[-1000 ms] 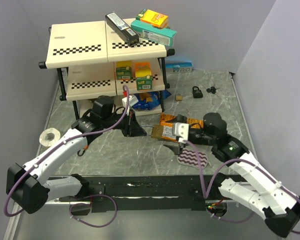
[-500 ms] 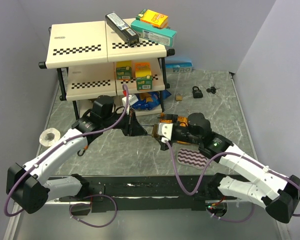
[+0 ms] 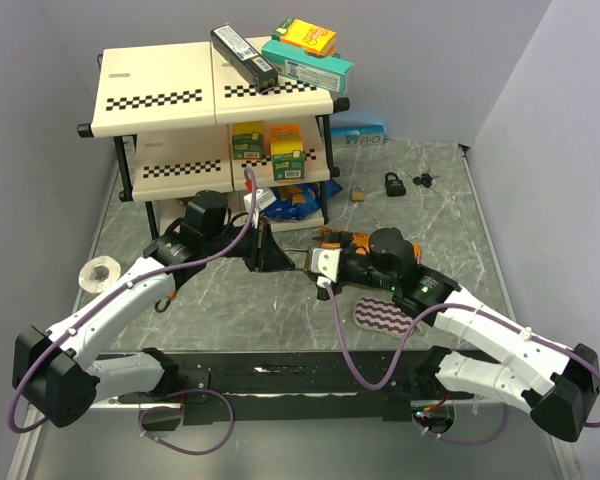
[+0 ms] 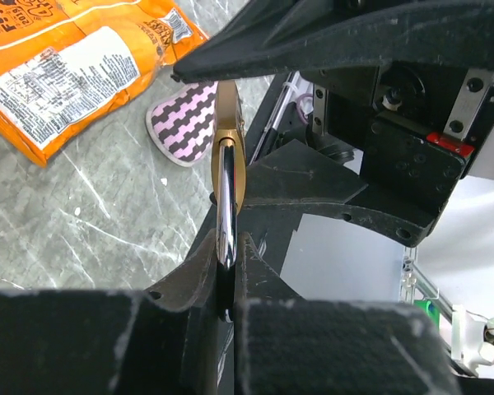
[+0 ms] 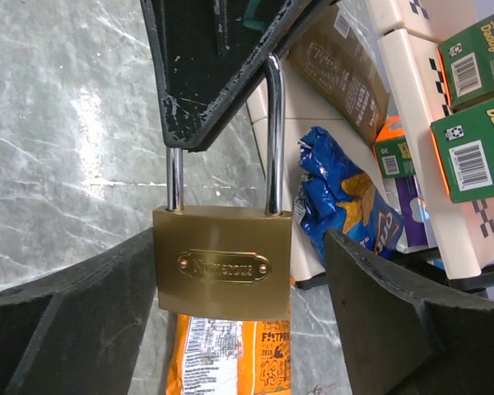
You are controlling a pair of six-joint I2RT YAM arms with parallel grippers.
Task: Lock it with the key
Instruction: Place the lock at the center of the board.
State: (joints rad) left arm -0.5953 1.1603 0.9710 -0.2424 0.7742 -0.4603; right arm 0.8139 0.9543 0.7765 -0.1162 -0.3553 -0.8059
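table (image 3: 460, 212) | shelf rack (image 3: 180, 100) | tape roll (image 3: 102, 272) | striped pad (image 3: 385, 318) | black padlock (image 3: 394, 183) | keys (image 3: 423, 181)

Top view overhead, whole table (image 3: 450, 200); wrist views close, opposed, sharing padlock (image 5: 222, 262)

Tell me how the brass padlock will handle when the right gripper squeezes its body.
The brass padlock looks like solid metal, so it is probably rigid and heavy for its size. Its polished flat faces may slip in the right gripper. Held only by its shackle in the left gripper, it could swing when nudged.
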